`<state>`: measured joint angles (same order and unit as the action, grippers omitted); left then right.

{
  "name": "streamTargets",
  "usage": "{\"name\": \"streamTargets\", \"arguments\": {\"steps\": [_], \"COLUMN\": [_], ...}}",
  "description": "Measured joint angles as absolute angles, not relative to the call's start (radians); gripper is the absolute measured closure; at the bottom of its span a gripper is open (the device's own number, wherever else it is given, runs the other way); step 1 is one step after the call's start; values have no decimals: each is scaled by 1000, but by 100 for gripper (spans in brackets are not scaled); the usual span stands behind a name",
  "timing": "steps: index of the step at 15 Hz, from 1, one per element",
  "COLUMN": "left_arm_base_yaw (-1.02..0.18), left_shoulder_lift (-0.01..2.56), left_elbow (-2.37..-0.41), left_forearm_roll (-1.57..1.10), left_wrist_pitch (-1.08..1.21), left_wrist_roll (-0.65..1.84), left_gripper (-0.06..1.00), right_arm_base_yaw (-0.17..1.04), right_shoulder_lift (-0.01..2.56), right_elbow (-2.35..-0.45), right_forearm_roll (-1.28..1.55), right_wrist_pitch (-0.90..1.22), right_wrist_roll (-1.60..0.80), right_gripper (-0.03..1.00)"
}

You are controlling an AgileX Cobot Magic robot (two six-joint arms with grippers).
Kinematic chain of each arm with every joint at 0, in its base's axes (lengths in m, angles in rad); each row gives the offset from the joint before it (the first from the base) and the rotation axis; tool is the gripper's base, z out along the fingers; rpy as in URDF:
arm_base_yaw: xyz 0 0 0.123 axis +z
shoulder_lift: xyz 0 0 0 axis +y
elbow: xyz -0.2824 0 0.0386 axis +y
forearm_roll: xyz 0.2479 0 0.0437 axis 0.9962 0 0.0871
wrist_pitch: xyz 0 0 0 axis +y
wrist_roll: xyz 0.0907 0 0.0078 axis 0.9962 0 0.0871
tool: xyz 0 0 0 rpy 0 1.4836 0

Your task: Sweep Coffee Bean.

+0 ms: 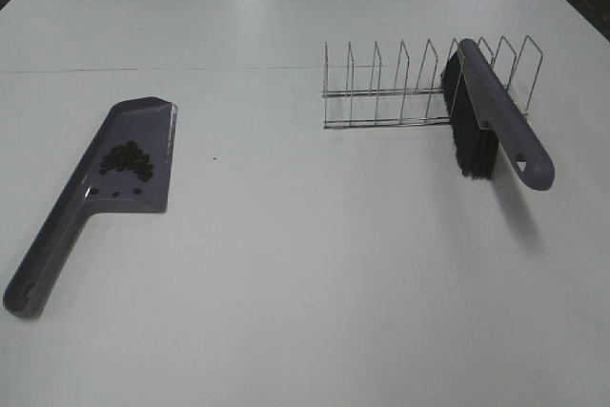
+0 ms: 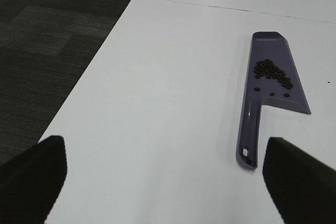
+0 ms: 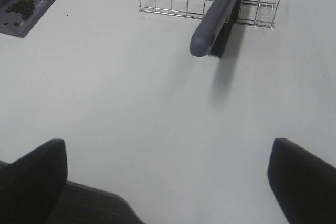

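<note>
The coffee beans (image 1: 127, 160) lie in a loose cluster inside a purple-grey dustpan (image 1: 91, 199) at the table's left. They also show in the left wrist view (image 2: 272, 73) and the right wrist view (image 3: 21, 7). One tiny dark speck lies on the table just right of the pan. A purple brush (image 1: 500, 116) with black bristles leans in a wire rack (image 1: 400, 92) at the right. My left gripper (image 2: 165, 182) is open and empty, well back from the pan's handle (image 2: 248, 140). My right gripper (image 3: 168, 182) is open and empty, short of the brush (image 3: 218, 14).
The white table (image 1: 315, 264) spreads between pan and rack. In the left wrist view the table's edge (image 2: 92, 77) drops to dark carpet. Neither arm shows in the exterior high view.
</note>
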<state>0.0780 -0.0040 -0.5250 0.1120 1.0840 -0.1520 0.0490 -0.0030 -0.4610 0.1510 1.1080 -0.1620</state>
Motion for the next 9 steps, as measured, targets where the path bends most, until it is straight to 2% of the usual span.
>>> {"name": "streamTargets", "arguments": {"steps": [9], "left_arm_base_yaw": [78], "left_shoulder_lift": [-4], "left_elbow": [-525], "left_forearm_roll": [112], "left_wrist_pitch": [1084], "left_wrist_roll": [-152], "left_gripper": [3], "right_arm_base_yaw": [49], "right_shoulder_lift": [-3], "right_elbow": [-460], "right_forearm_roll": [151], "right_wrist_pitch": [1108], "right_wrist_roll": [-162], "right_gripper": [1]}}
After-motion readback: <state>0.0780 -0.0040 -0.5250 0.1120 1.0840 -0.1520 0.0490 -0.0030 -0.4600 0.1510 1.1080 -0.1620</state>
